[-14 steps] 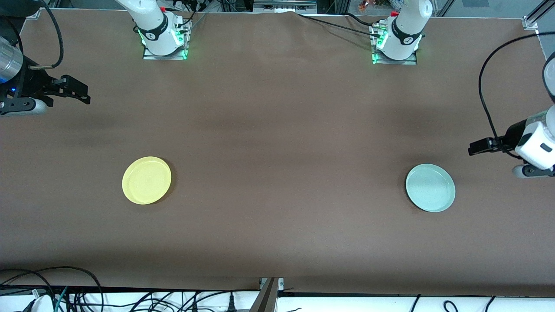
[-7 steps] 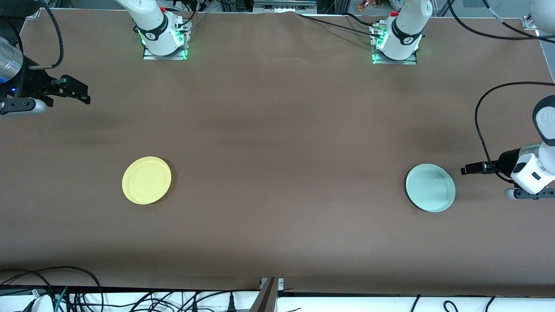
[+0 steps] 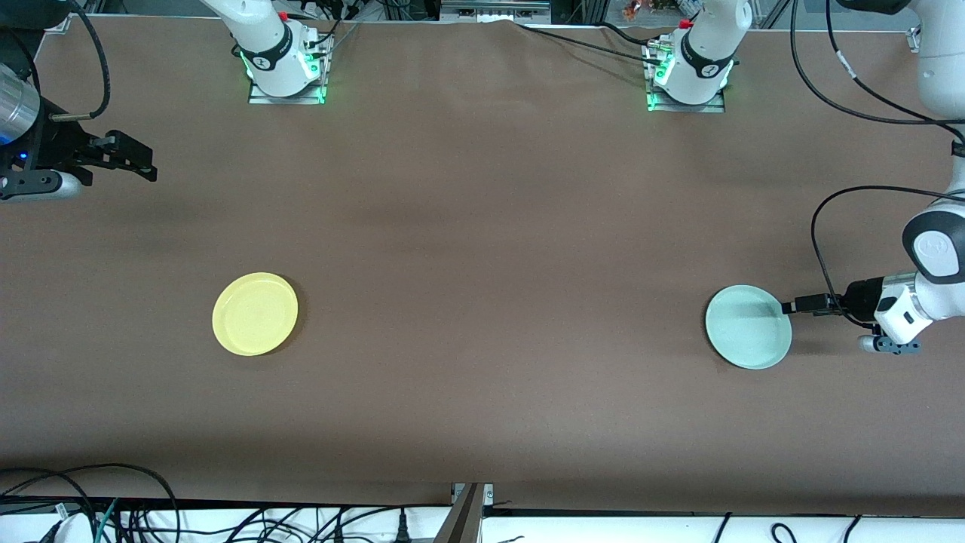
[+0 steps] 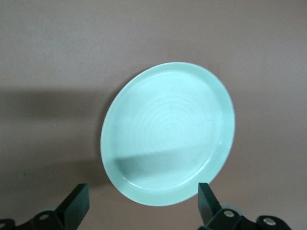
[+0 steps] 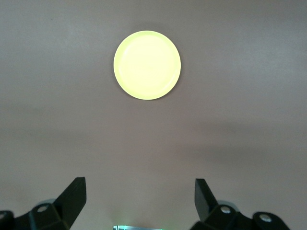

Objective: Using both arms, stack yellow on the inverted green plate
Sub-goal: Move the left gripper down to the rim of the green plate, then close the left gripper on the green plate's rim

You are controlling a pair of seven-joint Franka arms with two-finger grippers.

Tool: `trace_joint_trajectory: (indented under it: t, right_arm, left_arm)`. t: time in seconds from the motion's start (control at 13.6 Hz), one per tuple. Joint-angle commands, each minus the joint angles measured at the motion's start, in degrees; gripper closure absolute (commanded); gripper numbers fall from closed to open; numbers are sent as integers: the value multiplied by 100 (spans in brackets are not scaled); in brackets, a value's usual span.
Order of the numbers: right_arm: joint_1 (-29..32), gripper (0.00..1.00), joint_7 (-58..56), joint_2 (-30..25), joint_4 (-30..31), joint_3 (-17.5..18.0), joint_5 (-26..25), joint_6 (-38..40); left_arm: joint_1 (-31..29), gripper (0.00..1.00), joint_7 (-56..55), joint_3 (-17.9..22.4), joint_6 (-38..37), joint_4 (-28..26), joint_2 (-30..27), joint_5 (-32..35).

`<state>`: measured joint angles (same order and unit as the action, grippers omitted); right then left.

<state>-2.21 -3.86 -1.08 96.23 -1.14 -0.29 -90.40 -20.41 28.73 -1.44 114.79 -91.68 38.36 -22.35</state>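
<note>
I observed the green plate [image 3: 748,326] resting rim-up on the brown surface [image 3: 482,226], toward the left arm's end. Its hollow face was visible in the left wrist view [image 4: 168,134], showing faint concentric rings and a shadow band across the part closest to the fingers.

The left pincer [image 3: 790,308] was coming down above the edge of the green plate on the side toward the left arm's end. Its fingers [image 4: 76,203] were spread wide, released, with the plate rim still below them.

The yellow plate [image 3: 255,314] lay rim-up on the surface toward the right arm's end, well apart from the green plate and about as near to the front camera.

The right pincer [image 3: 143,162] waited over the surface at the right arm's end, well apart from the yellow plate. Its fingers [image 5: 72,194] were spread, released, holding nothing, with the yellow plate [image 5: 147,65] well clear of them.
</note>
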Motion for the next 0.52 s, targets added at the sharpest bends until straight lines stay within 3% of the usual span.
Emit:
trace_joint_trajectory:
  t: [0.0, 0.44]
  right_arm:
    - [10, 0, 69, 11, -105, 9, 55, 119]
    - [10, 0, 69, 11, -105, 9, 55, 119]
  left_arm:
    - [-130, 0, 326, -32, 70, 37, 189, -217]
    - [-130, 0, 326, -41, 281, 45, 338, -209]
